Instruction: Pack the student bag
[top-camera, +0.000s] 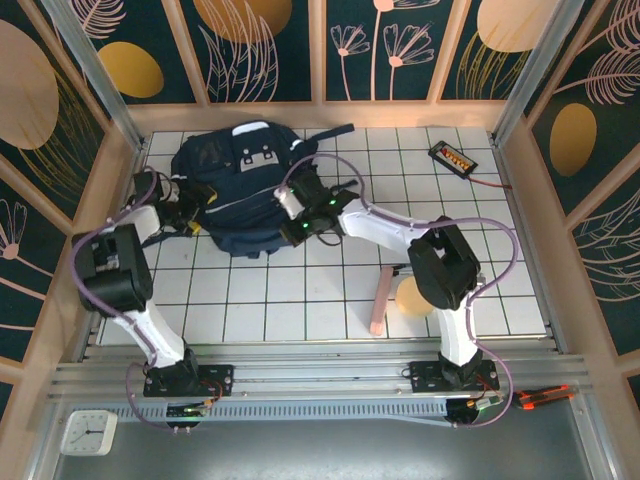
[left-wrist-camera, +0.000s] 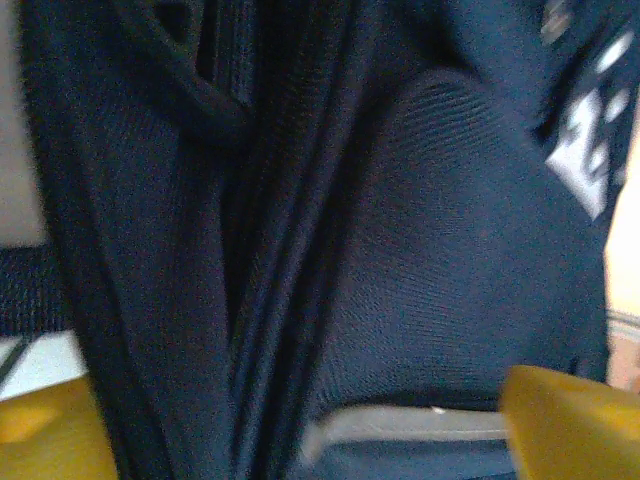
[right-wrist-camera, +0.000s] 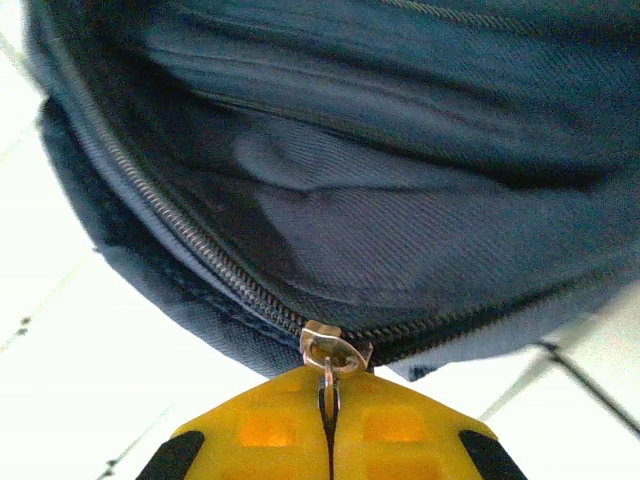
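The student bag (top-camera: 240, 195) lies at the far left of the table (top-camera: 480, 260). It looks soft, slumping and probably light, so I judge a seam or zip the best hold. My left pincer (left-wrist-camera: 300, 430) stands apart against its cloth. My right pincer (right-wrist-camera: 330, 415) is clamped on the zipper pull (right-wrist-camera: 333, 352).

I count one student bag (top-camera: 240, 195) wedged between my two tools, the left tool (top-camera: 193, 215) and the right tool (top-camera: 296, 232). One zip pull (right-wrist-camera: 334, 352) sits right at the right tool's closed tips. Back behind that tool, beside its own arm, I count one pink stick (top-camera: 379, 298) and one tan disc (top-camera: 405, 298). Well off to its right is one black box (top-camera: 453, 158) with one red cord (top-camera: 495, 181). Far behind the left tool lies one clock (top-camera: 88, 432).
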